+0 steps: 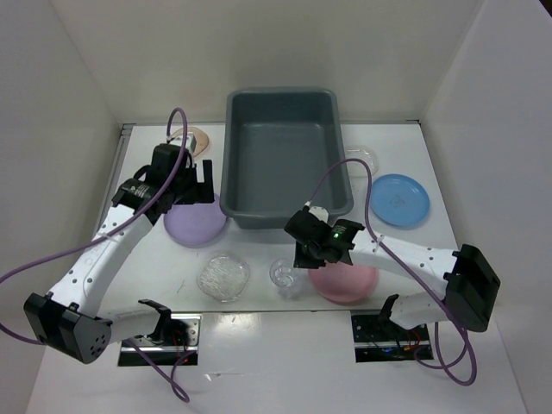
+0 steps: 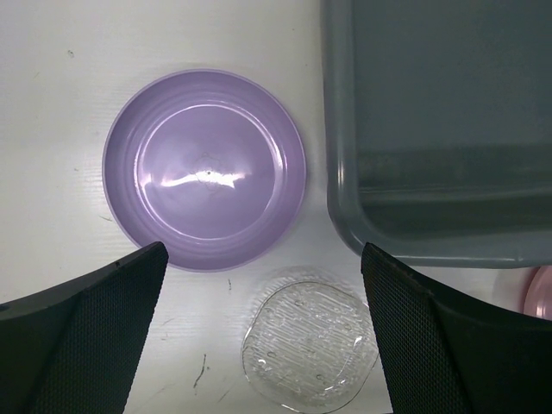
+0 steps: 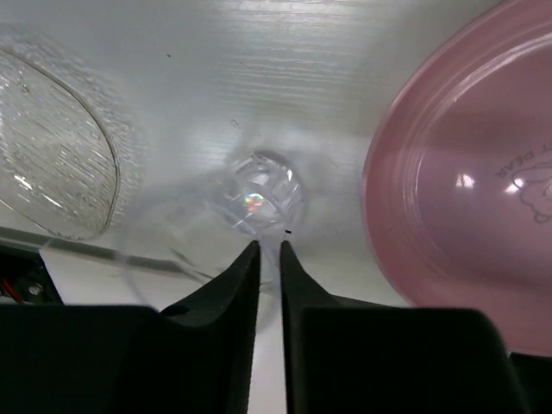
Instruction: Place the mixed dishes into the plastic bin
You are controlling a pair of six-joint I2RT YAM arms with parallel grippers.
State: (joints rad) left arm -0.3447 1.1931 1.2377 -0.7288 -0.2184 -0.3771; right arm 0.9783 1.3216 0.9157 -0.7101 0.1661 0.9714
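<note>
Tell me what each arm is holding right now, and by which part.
The right fingers pinch the clear cup by the near side of its rim. The left fingers are open above the lilac plate, holding nothing.

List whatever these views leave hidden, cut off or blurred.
Peach dish: top view, the left arm and its cable cover part.
Pink plate: top view, the right arm hides its far side; right wrist view crops it and its print.
Clear cup: right wrist view, blurred; whether the right tool pinches its rim is unclear.
</note>
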